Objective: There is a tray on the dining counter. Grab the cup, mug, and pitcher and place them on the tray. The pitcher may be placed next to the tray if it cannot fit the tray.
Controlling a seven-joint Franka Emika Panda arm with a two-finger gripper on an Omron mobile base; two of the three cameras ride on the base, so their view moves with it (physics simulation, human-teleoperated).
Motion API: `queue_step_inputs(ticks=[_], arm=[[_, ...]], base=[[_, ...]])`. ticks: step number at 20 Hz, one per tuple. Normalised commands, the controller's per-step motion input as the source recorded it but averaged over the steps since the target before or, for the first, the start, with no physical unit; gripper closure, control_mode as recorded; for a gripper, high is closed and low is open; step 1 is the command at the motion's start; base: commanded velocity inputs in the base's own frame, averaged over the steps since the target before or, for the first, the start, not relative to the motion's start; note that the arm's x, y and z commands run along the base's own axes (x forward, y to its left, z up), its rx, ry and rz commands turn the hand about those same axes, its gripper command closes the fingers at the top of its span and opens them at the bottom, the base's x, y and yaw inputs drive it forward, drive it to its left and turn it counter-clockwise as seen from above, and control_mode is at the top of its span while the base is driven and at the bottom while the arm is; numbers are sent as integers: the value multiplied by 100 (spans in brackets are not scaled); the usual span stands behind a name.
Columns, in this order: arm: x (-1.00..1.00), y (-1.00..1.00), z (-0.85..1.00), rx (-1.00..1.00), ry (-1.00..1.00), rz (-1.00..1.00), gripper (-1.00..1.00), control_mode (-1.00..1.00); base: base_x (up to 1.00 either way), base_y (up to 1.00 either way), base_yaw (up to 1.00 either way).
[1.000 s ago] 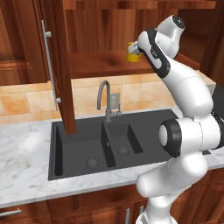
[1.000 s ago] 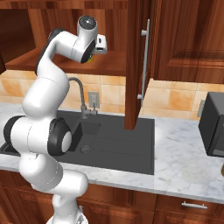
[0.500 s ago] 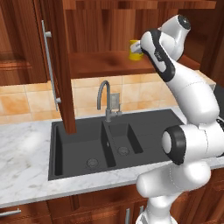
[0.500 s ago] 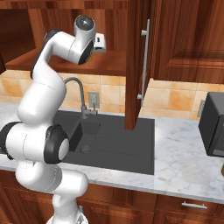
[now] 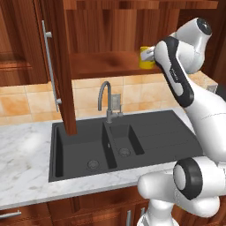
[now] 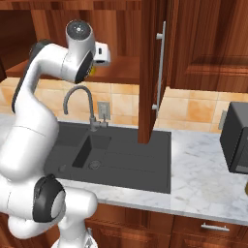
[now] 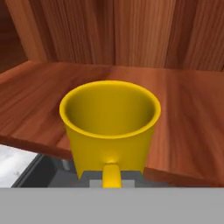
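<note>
Reddish wood cabinets (image 5: 26, 48) above a black sink (image 5: 110, 141).

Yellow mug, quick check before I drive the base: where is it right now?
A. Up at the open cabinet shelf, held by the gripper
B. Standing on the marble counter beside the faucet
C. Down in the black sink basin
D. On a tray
A. The mug sits at the shelf's front edge with the shut gripper on its handle; the left base view shows it high above the sink.

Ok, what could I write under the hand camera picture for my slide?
Robot gripper shut on the handle of a yellow mug, at the edge of a wooden cabinet shelf.
</note>
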Motion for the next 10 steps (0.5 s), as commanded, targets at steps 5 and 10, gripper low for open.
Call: queue_step_inputs(ticks=[5, 10], arm=[[-100, 0, 0, -3, 0, -15, 100, -100], [-100, 0, 0, 0, 0, -10, 100, -100]], base=[[0, 0, 0], [0, 0, 0]])
